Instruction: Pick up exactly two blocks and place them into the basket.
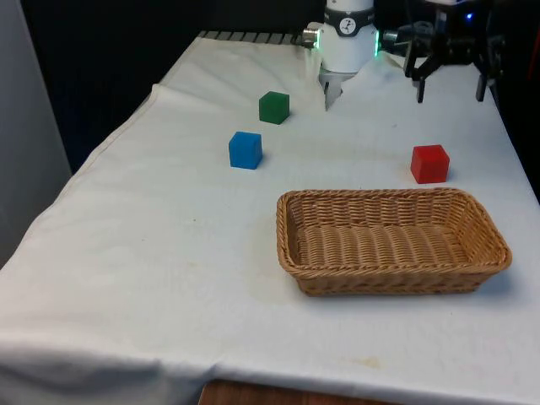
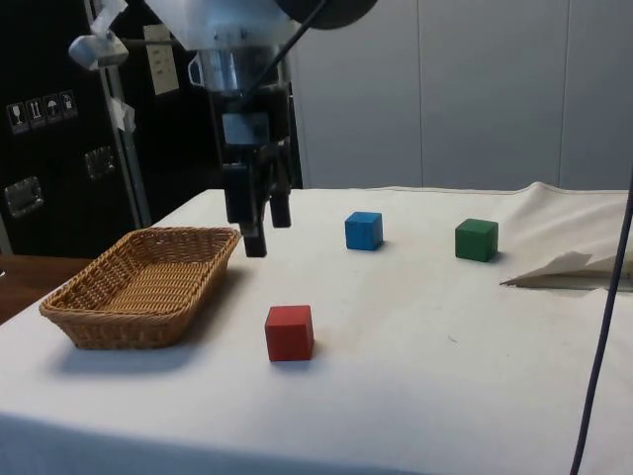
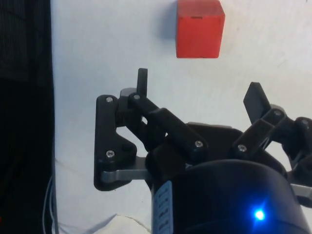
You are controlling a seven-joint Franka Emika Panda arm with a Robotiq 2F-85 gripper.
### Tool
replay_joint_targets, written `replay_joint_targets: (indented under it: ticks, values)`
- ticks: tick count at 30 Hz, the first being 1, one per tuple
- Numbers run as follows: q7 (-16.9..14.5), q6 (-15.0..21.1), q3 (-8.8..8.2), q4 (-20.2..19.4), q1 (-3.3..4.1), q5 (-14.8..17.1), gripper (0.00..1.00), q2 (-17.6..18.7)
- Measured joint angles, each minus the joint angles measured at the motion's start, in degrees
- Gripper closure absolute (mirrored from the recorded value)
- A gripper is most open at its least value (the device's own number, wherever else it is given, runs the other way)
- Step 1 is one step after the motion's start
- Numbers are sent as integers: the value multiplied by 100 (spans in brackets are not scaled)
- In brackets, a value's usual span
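A red block sits on the white cloth just behind the wicker basket, which holds nothing. The blue block and the green block stand apart toward the front view's left. My gripper hangs open above the table near the far right edge, short of the red block, with nothing between its fingers.
The table's right edge in the front view runs close beside the gripper and the red block. A fold of cloth rises near the robot's base. A dark cable hangs at the side view's right.
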Motion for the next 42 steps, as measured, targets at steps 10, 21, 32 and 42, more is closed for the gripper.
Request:
replay_joint_targets:
  ticks: [10, 21, 32, 42]
  values:
    - [-286, 413, -74, -138, -17, 0, 0, 338]
    - [-573, 871, -109, -115, -23, 0, 0, 785]
    - [-659, 1192, -46, -103, -11, 0, 0, 1106]
    - [-682, 1490, 0, -57, 6, 0, 0, 1409]
